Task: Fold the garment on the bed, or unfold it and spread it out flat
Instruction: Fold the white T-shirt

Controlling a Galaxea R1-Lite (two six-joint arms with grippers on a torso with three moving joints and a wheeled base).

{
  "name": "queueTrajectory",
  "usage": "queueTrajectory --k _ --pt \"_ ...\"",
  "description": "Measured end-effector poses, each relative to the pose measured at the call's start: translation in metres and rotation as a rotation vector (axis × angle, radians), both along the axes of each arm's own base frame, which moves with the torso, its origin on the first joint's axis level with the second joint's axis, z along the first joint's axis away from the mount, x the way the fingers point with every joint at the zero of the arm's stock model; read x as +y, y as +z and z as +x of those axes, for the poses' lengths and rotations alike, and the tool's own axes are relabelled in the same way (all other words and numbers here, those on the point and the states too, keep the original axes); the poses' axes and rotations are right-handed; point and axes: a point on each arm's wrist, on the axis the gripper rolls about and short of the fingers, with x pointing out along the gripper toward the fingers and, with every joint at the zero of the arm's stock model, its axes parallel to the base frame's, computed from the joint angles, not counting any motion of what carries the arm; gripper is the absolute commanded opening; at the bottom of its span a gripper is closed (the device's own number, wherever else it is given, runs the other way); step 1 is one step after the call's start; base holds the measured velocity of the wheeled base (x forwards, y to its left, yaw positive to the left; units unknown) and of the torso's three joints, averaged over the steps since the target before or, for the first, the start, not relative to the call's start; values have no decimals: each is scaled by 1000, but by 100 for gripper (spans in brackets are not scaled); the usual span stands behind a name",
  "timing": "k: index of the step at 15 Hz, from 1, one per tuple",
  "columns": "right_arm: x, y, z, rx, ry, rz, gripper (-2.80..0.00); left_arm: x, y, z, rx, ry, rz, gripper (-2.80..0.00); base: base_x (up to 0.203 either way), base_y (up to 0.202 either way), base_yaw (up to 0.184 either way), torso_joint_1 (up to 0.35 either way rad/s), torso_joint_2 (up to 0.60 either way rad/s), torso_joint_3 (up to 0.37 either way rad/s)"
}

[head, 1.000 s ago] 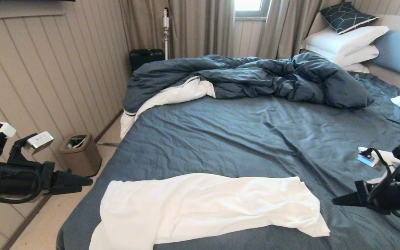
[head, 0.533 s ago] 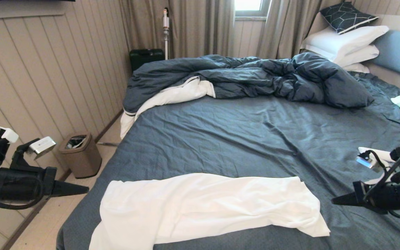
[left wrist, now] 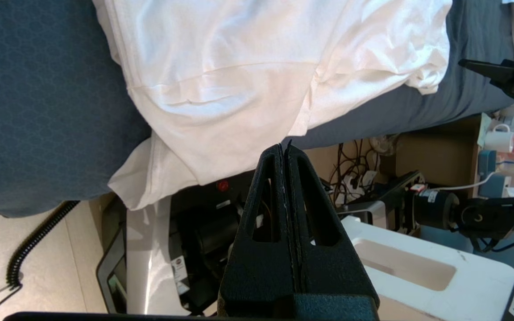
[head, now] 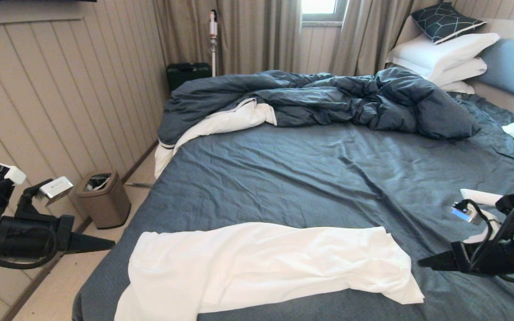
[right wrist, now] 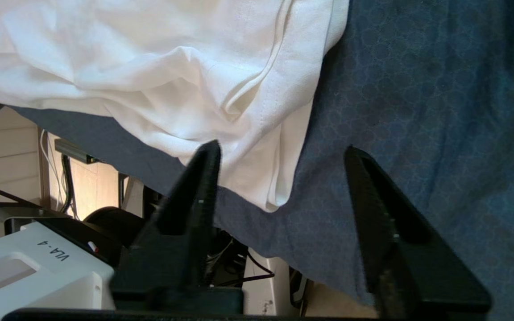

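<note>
A white garment [head: 261,265] lies as a long folded band across the near edge of the bed [head: 319,178], its left end draping over the edge. My left gripper [head: 109,243] hovers shut and empty off the bed's left side, level with the garment's left end [left wrist: 221,89]. My right gripper [head: 422,263] stands open just right of the garment's right corner [right wrist: 266,191], above the dark sheet, with nothing between its fingers.
A rumpled duvet [head: 328,100] lies across the far half of the bed, white pillows [head: 444,53] and a blue headboard [head: 513,67] at the right. A brown waste bin [head: 103,196] stands on the floor left of the bed. A white cloth [head: 480,198] lies near the right arm.
The left gripper has shut and dropped slightly. The right arm has dropped and edged left toward the garment's right corner. The garment has not moved.
</note>
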Motion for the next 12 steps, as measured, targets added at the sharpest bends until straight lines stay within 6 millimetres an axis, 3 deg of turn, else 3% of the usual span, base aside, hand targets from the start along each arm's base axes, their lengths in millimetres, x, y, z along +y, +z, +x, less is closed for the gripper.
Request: queueTrajectory --k 7,12 --pt "2 -16 31 26 28 20 0 0 -3 2 14 0 -5 -280 0 0 0 0 0 0" --pt "18 -19 47 42 61 36 0 1 -5 3 23 0 -7 -280 0 0 0 0 0 0"
